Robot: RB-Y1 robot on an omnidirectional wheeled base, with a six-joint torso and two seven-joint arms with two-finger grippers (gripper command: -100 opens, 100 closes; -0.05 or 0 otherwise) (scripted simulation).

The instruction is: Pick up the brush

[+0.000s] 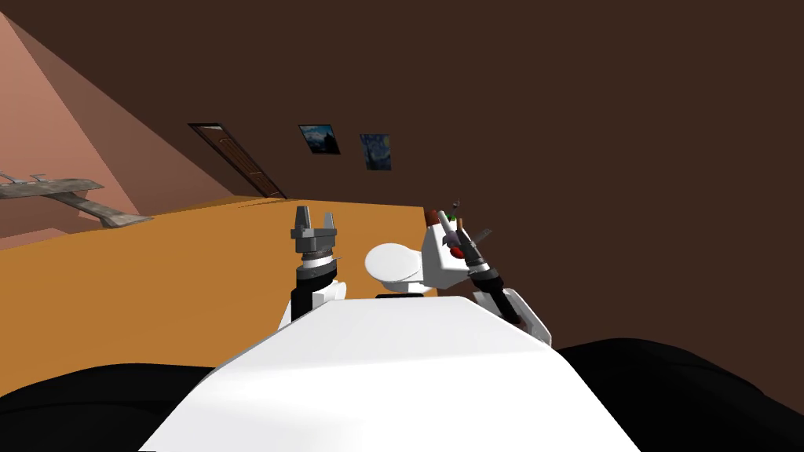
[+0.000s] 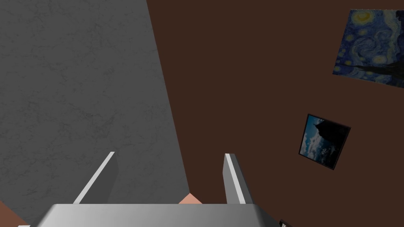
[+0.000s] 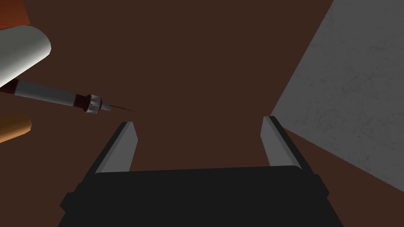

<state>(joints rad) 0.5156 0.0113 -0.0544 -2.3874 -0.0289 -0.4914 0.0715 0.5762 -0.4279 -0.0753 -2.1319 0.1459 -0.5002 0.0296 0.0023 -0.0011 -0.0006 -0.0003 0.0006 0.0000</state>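
Observation:
A white toilet (image 1: 396, 263) stands on the orange floor (image 1: 157, 282) just ahead of me. Several small items lie crowded on its tank (image 1: 440, 271). My right gripper (image 1: 469, 232) hovers over them, open and holding nothing. In the right wrist view the open gripper (image 3: 199, 146) has a slender brush-like tool (image 3: 59, 96) just off one fingertip, apart from it. The tool has a grey shaft, a dark collar, a silver ring and a fine dark tip. A white cylinder (image 3: 19, 47) and an orange rounded end (image 3: 12, 128) lie beside it. My left gripper (image 1: 314, 224) (image 2: 170, 154) is raised, open and empty.
A dark brown wall (image 1: 550, 118) rises right behind the toilet, with two pictures (image 1: 320, 139) and a narrow door (image 1: 235, 161). A grey-brown shelf-like piece (image 1: 71, 196) juts out at the far left. Black areas lie at both lower corners.

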